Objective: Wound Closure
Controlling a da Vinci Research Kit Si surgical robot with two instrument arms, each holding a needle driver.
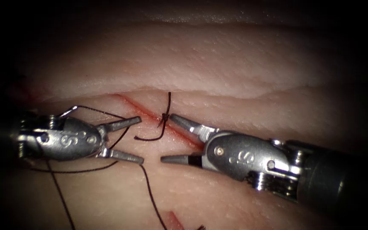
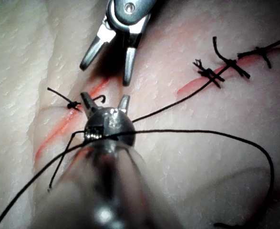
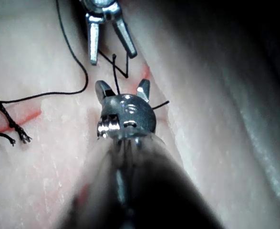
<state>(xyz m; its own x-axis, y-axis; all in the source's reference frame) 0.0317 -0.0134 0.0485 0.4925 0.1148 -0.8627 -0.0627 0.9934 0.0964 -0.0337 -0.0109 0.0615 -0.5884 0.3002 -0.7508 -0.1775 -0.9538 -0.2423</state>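
- Our left end effector (image 1: 141, 139) has its two jaws spread apart, and they hold nothing.
- Our right end effector (image 1: 167, 138) also has its jaws spread apart, and they hold nothing.
- The two tips face each other, near but not touching, with a small bare patch of tissue (image 1: 235, 64) between them.
- The cut (image 1: 148, 114) is a thin red line that slants between the two tools. The upper jaw of the right end effector lies just beside it.
- A small dark knot (image 1: 165, 116) sits on the cut, right at the tip of that upper right jaw. One short cut end (image 1: 169, 99) stands up from it, and another tail (image 1: 154, 137) curls down toward the gap.
- We cannot find the needle for sure. A thin silver curve by the back of the left tool might be it, but we cannot tell.
- Long dark thread (image 1: 150, 191) drapes loosely around and under the left end effector and runs off below it. This is what crowds that side most.
- In the left wrist view we see older stitches (image 2: 225, 67) along the other cut, well away from both tools.
- The tissue is pale, soft and a bit bumpy, with a raised ridge beyond the cut. The tools are smooth, shiny metal.
- Another short red cut (image 1: 174, 219) lies below the tools.
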